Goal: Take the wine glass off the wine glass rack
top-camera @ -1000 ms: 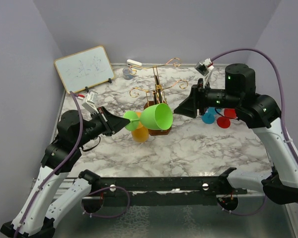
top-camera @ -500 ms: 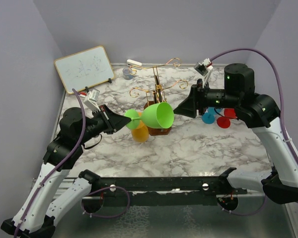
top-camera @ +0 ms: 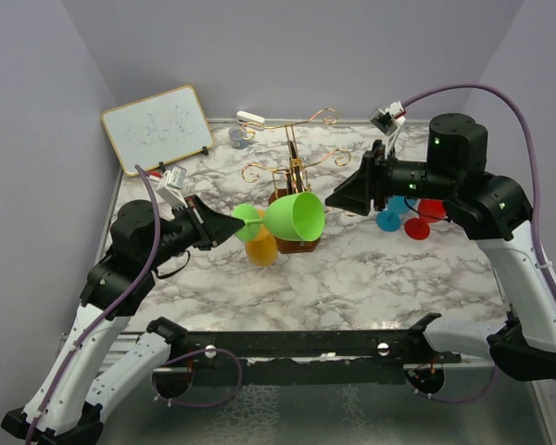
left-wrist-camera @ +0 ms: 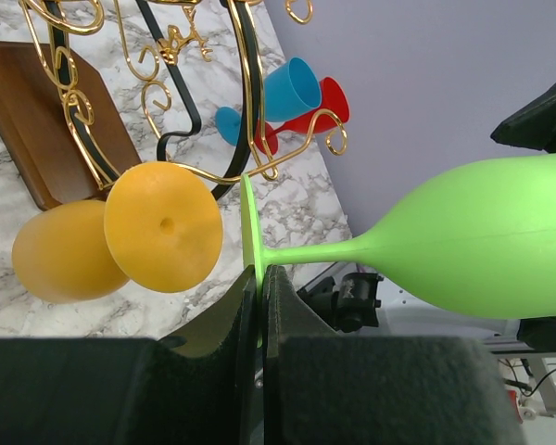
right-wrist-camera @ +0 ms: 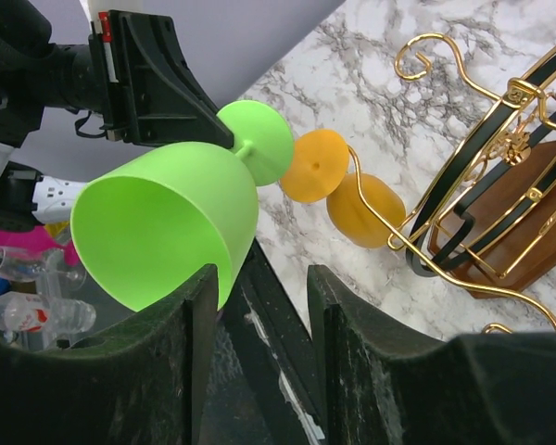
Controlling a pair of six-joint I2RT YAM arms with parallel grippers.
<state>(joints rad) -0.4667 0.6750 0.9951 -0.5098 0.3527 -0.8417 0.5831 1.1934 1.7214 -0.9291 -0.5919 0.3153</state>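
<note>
The green wine glass hangs in the air on its side, in front of the wine glass rack, a gold wire stand on a brown block. My left gripper is shut on the thin edge of the glass's foot, with the bowl pointing right. My right gripper is open at the bowl's mouth. In the right wrist view the green rim sits just inside the left finger, apart from the other finger. An orange glass hangs by its stem on a low rack arm.
Blue and red glasses lie on the marble table under the right arm. A whiteboard leans at the back left. Small white and grey items sit at the back edge.
The right arm has lifted slightly and its jaws have narrowed a little at the green rim. The left gripper has nudged the green glass slightly right.
</note>
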